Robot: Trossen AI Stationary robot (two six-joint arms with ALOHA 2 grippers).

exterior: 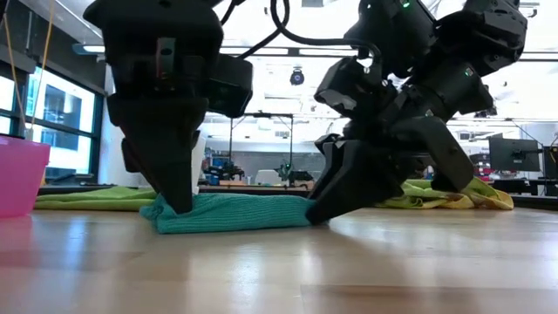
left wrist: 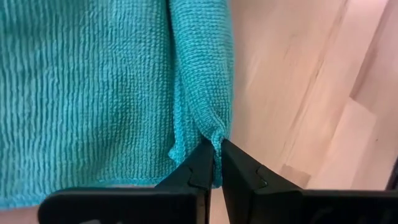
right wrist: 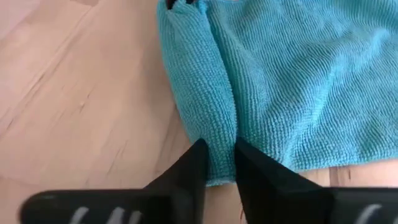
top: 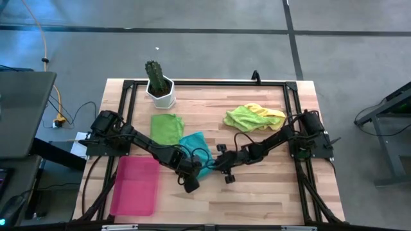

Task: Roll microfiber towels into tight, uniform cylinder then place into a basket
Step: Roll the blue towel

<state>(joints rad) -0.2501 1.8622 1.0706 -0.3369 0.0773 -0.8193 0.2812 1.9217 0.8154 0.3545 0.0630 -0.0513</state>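
Observation:
A teal towel [top: 194, 146] lies flat on the wooden table, and its near edge is rolled into a thin roll [exterior: 231, 212]. My left gripper [top: 186, 169] is shut on the roll's left end. At the roll's right end, my right gripper [top: 210, 165] is closing. A green towel [top: 167, 127] lies flat just beyond the teal one. A lime green towel with a yellow one [top: 253, 117] lies crumpled at the far right. The pink basket [top: 136, 186] sits at the near left. My left gripper pinches the left end of the teal roll [left wrist: 214, 134] between its two fingertips, slanting down from above. The cloth bunches to a point there. The roll lies on the table. My right gripper has the roll's right end [right wrist: 219, 146] between its two fingers, which slant down from the table's right. The fingers lie along the roll, one on each side of it. The roll rests on the table, with the flat part of the towel [right wrist: 298, 81] beside it.
A white pot with a cactus [top: 159, 86] stands at the far left of the table. A black frame [top: 212, 82] runs along the table's edges. Bare wood [top: 263, 186] lies in front of the grippers toward the near edge.

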